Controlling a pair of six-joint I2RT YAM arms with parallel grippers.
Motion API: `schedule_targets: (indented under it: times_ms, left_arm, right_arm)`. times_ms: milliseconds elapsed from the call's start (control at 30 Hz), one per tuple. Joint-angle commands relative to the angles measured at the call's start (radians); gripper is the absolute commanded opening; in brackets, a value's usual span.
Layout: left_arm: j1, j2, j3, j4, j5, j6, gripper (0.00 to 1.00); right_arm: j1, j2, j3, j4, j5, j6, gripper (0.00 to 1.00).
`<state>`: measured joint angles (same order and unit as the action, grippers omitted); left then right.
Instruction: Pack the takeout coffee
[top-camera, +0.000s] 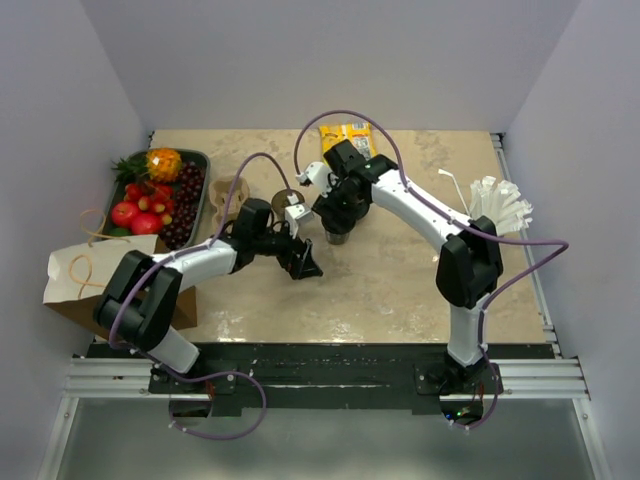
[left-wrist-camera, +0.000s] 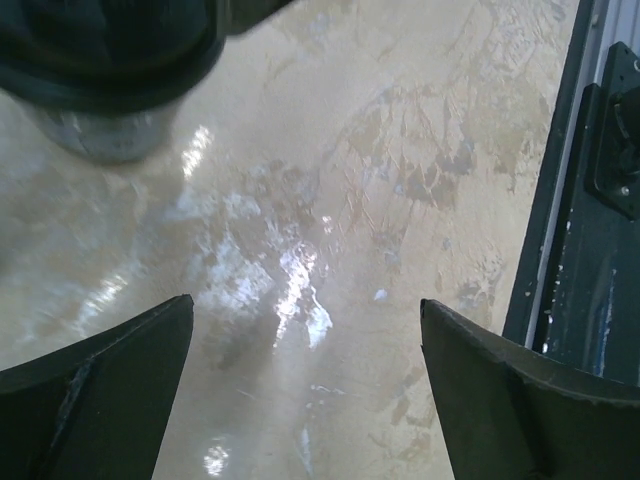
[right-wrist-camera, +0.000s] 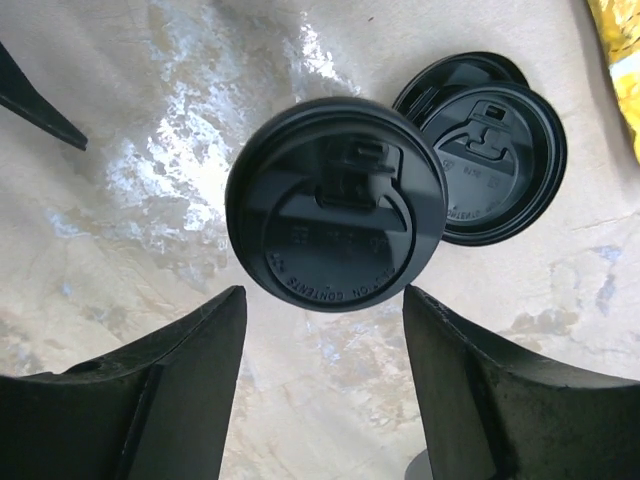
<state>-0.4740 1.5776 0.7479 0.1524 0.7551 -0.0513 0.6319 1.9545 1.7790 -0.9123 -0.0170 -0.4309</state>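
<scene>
A takeout coffee cup with a black lid (right-wrist-camera: 336, 203) stands on the table; it shows in the top view (top-camera: 338, 236) and at the upper left of the left wrist view (left-wrist-camera: 110, 70). My right gripper (right-wrist-camera: 320, 295) is open above it, one finger on each side, not touching; in the top view it is right over the cup (top-camera: 335, 215). My left gripper (top-camera: 303, 263) is open and empty over bare table (left-wrist-camera: 305, 310), just near-left of the cup. A cardboard cup carrier (top-camera: 228, 195) and a brown paper bag (top-camera: 85, 275) sit to the left.
Two spare black lids (right-wrist-camera: 492, 150) lie stacked beside the cup. An open cup with brown contents (top-camera: 283, 201) stands by the carrier. A tray of fruit (top-camera: 160, 195) is at far left, a yellow snack bag (top-camera: 347, 135) at the back, white cutlery (top-camera: 497, 203) at right.
</scene>
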Motion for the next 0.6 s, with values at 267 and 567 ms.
schedule_targets:
  times_ms: [267, 567]
  left_arm:
    - [0.095, -0.27, 0.466, -0.645, -0.236, 0.535, 1.0]
    - [0.422, -0.335, 0.91, -1.034, -0.474, 0.636, 1.0]
  right_arm:
    - [-0.244, -0.156, 0.065, 0.142, -0.389, 0.219, 0.68]
    - [-0.255, -0.132, 0.03, 0.257, -0.67, 0.316, 0.76]
